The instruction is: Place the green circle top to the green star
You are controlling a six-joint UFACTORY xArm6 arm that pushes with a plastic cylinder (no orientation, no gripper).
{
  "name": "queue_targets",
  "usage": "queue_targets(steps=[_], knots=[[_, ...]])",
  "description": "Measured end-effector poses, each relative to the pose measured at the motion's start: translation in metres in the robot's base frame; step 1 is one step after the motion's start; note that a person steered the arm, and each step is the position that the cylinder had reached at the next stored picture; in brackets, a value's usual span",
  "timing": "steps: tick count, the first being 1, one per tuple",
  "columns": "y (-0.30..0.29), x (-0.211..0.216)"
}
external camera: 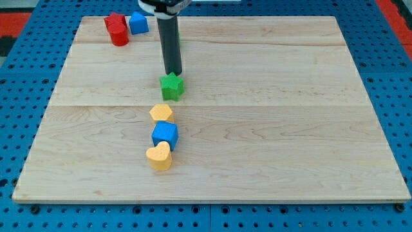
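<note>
The green star (172, 86) lies on the wooden board (290, 129), a little left of centre. My tip (174, 73) is just above the star toward the view's top, touching it or nearly so. The dark rod rises from there to the view's top edge. The green circle does not show plainly; the rod covers the patch of board behind it.
Two red blocks (117, 29) and a blue block (138, 22) sit at the board's top left. Below the star a yellow block (161, 113), a blue cube (165, 135) and a yellow heart (159, 156) form a close column.
</note>
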State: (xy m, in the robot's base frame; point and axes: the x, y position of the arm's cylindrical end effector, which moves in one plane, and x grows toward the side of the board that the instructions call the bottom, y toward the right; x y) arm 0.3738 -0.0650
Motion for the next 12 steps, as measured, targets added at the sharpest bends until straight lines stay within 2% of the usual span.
queue_targets(steps=[1, 2, 4, 5, 6, 7, 8, 9, 10, 11, 12], knots=[[0.0, 0.021], [0.004, -0.013], [0.09, -0.101], [0.055, -0.155], [-0.004, -0.17], [-0.02, -0.146], [-0.02, -0.098], [-0.006, -0.067], [0.012, -0.085], [0.039, -0.082], [0.031, -0.053]])
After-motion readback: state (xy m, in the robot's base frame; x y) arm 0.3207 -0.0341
